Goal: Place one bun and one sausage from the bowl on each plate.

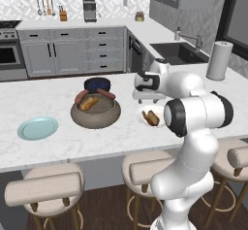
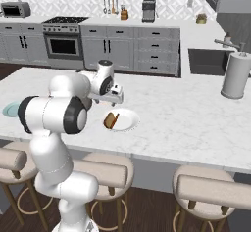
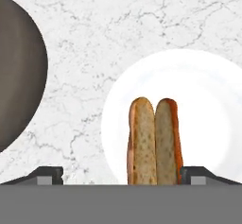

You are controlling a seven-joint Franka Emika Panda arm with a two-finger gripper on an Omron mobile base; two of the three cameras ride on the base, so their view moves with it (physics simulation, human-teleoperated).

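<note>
The white plate (image 3: 198, 95) carries one split bun (image 3: 154, 140), which lies loose on it. My gripper (image 3: 122, 176) hovers just above that bun, open, one fingertip (image 3: 46, 176) on each side and nothing held. It hangs over the white plate (image 1: 144, 119) in the left base view too, above the bun (image 1: 151, 118). To the plate's left, the grey-brown bowl (image 1: 96, 117) holds another bun (image 1: 88, 103) and two sausages (image 1: 106, 94). The teal plate (image 1: 38, 127) lies bare at the far left. The bowl's rim (image 3: 21, 72) edges the hand view.
A small dark blue bowl (image 1: 97, 84) stands right behind the big bowl. A paper towel roll (image 1: 219, 60) is at the counter's far right by the sink (image 1: 177, 52). Stools (image 1: 46, 188) line the near edge.
</note>
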